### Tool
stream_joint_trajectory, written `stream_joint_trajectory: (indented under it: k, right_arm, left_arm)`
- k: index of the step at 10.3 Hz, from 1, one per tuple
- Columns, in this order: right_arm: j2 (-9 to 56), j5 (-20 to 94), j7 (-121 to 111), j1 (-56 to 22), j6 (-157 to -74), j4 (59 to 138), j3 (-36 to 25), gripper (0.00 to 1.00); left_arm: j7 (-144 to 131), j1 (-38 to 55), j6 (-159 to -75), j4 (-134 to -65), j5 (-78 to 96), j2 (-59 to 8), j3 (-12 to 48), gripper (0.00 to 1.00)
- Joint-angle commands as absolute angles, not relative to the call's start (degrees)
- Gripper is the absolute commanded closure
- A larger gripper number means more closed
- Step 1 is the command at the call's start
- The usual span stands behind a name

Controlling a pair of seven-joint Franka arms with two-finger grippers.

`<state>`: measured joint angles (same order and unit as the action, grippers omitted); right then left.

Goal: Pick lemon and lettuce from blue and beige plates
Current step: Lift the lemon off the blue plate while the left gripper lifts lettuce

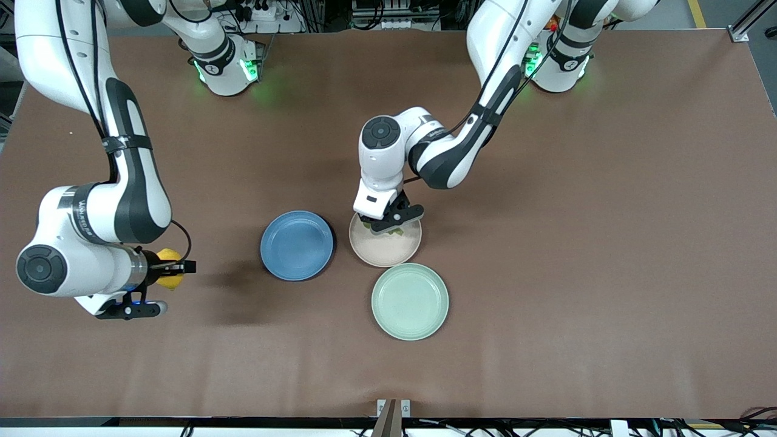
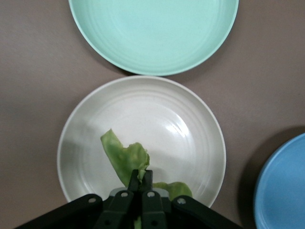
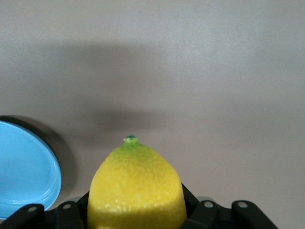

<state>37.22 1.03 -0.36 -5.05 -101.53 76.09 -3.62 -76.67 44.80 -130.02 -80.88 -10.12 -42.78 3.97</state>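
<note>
My right gripper (image 1: pixel 175 267) is shut on the yellow lemon (image 1: pixel 169 275) and holds it above the bare table, toward the right arm's end from the blue plate (image 1: pixel 297 244). The lemon fills the lower middle of the right wrist view (image 3: pixel 136 188). My left gripper (image 1: pixel 388 226) is above the beige plate (image 1: pixel 385 247), shut on the green lettuce (image 2: pixel 125 158), which it is lifting from the beige plate (image 2: pixel 157 114). In the front view the lettuce (image 1: pixel 396 232) shows only as a green sliver under the fingers. The blue plate is empty.
An empty mint-green plate (image 1: pixel 410 300) lies nearer the front camera than the beige plate, close beside it, and shows in the left wrist view (image 2: pixel 153 33). The blue plate's rim shows in both wrist views (image 2: pixel 283 191) (image 3: pixel 26 167).
</note>
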Motion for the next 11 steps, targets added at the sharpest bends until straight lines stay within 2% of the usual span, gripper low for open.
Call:
stream_joint_trajectory:
  k: [1,5,8,11]
  right_arm:
    - [35.33,0.18,-0.97,-3.87,-100.81,77.08,-2.81,0.72]
    - [34.28,0.18,-5.09,-1.76,-100.2,77.43,-2.81,0.72]
    - [26.83,0.09,-5.36,-0.8,-106.41,89.16,-2.81,0.72]
    - [19.62,0.09,-5.36,-0.7,-117.65,104.54,-2.81,0.72]
  left_arm:
    - [-76.73,42.99,-126.66,-81.83,-10.46,-39.12,3.78,1.0]
    - [-72.45,38.94,-123.5,-81.83,-10.37,-35.6,3.87,1.0]
    - [-64.81,34.21,-119.19,-81.83,-8.62,-33.23,3.96,1.0]
    - [-57.85,29.37,-117.07,-81.91,-8.0,-31.9,3.87,1.0]
